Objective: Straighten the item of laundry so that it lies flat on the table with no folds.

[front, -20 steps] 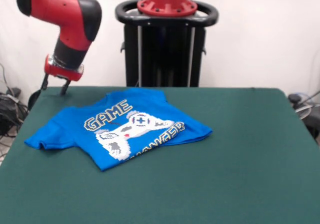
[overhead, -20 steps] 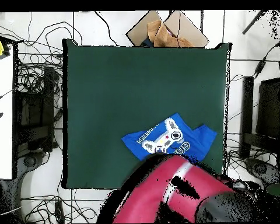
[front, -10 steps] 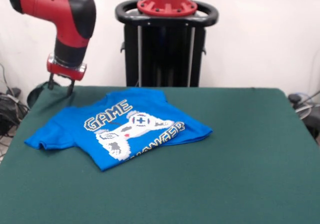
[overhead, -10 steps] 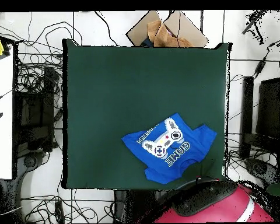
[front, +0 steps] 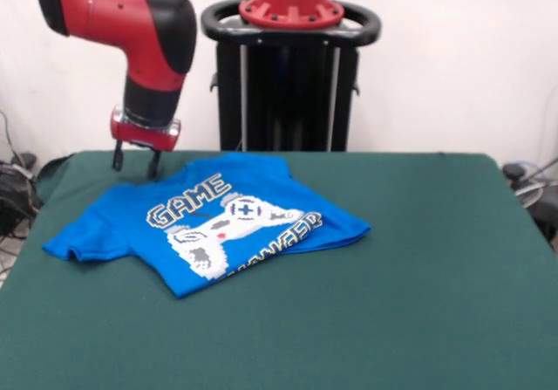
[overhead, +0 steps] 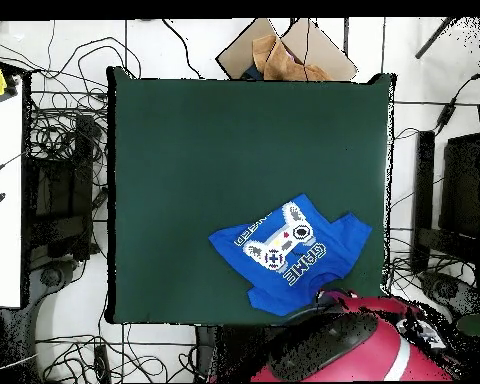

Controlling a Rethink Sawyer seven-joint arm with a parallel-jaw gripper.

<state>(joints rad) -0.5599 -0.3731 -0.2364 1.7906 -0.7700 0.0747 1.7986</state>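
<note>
The shirt (front: 209, 220) lies on the table (front: 418, 268), in its left half as the front view shows it and toward the far side. In the overhead view the shirt (overhead: 289, 250) sits in the lower right quarter of the table (overhead: 184, 150), close to the bottom edge and the right edge.

Orientation: the long axis runs slantwise. In the front view it goes from a sleeve at the near left up to the folded edge at the right. The print faces up. "GAME" reads whole; the second word is partly tucked under a fold along the right side. The near corner comes to a point toward the camera. The cloth is not flat: the right part is doubled over and the left sleeve is creased.

Gripper (front: 135, 161): it hangs from the arm (front: 131, 23) above the far left corner of the table, just beside the shirt's far left edge. Its two fingers (front: 118, 156) point down, stand apart with a gap between them, and hold nothing. Whether the tips touch the cloth or the table cannot be told.

Open room: wide bare felt to the right and in front of the shirt in the front view; little room behind it and to its left.
</note>
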